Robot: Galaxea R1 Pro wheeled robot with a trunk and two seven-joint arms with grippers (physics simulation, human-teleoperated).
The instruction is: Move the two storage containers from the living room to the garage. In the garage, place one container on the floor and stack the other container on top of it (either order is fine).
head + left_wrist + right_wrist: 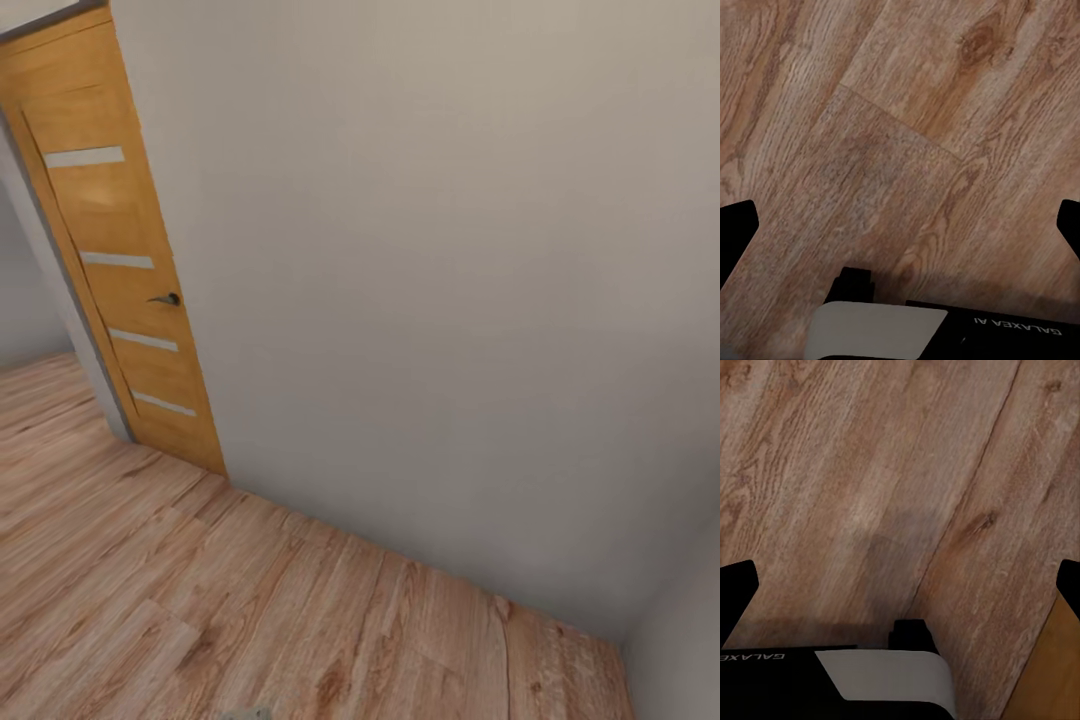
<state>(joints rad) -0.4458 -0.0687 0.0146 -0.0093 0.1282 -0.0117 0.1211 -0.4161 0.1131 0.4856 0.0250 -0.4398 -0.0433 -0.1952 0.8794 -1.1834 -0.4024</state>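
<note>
The two storage containers are out of view. I face a plain white wall [450,300] over light wood-plank flooring [150,600]. In the left wrist view my left gripper [900,225] is open, its dark fingertips [736,221] far apart over bare planks with nothing between them. My right gripper [900,585] is open as well, its fingertips [736,585] spread wide above the same kind of planks and holding nothing.
An orange-brown wooden door [120,250] with pale strips and a dark handle [166,299] stands at the left, beside an opening onto more plank floor. Walls meet in a corner at the lower right [625,640]. An orange-brown wooden surface [1057,675] lies close to the right gripper.
</note>
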